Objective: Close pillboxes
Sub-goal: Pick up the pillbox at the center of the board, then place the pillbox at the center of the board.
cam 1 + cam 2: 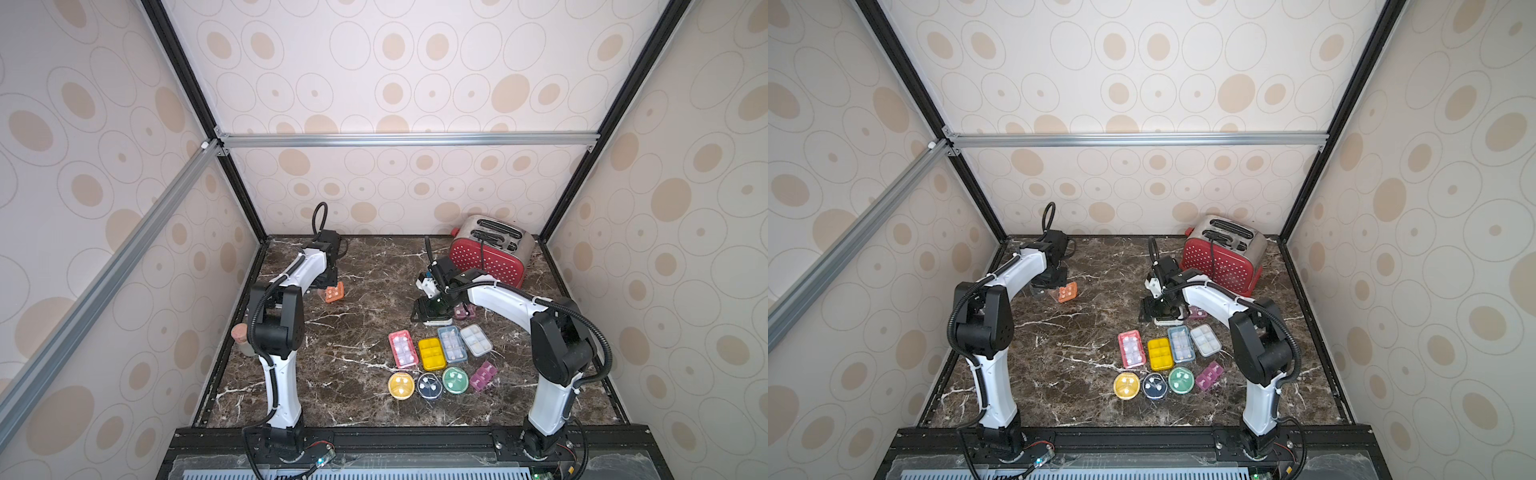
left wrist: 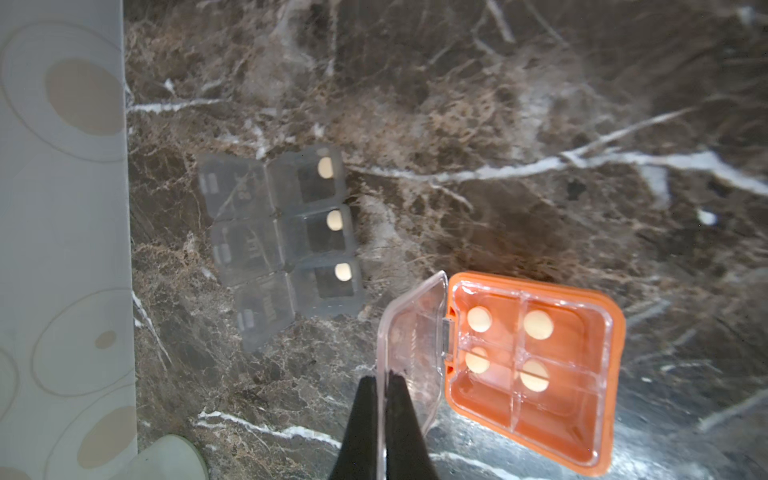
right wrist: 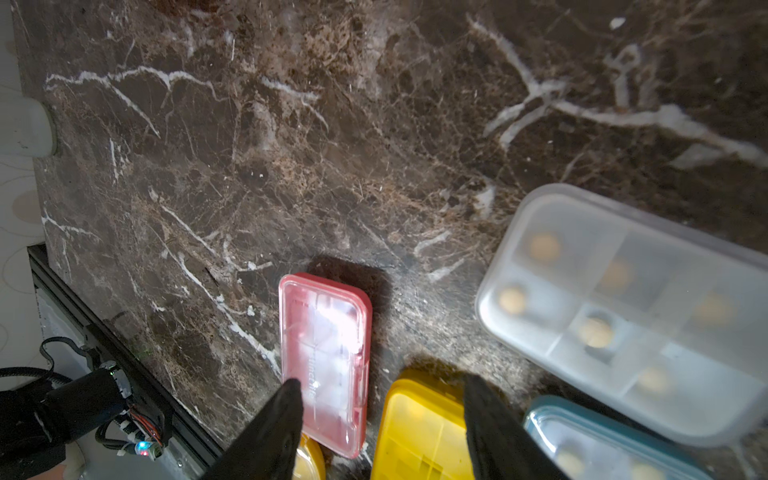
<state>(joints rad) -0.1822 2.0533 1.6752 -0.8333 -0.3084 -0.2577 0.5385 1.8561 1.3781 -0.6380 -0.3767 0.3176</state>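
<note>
Marble tabletop (image 1: pixel 353 340), red toaster (image 1: pixel 486 259) at back. Well apart from it, the left gripper (image 2: pixel 382 378) pinches the clear lid (image 2: pixel 411 345) of the orange pillbox (image 2: pixel 536 365). Near it, the right gripper (image 3: pixel 381 380) gapes empty.

Matched pair: left arm (image 1: pixel 286 390) and right arm (image 1: pixel 552 399), each with smooth white tapered shells between boxy black joint housings. Black corrugated cable (image 1: pixel 609 357) looped along the links. Round black bases (image 1: pixel 536 446), thin red and white wires (image 3: pixel 141 420), a glowing LED (image 3: pixel 143 447). Left gripper (image 2: pixel 382 377) and right gripper (image 3: pixel 381 378): 2 slim, matte black, pointed fingers (image 3: pixel 266 436) apiece.
</note>
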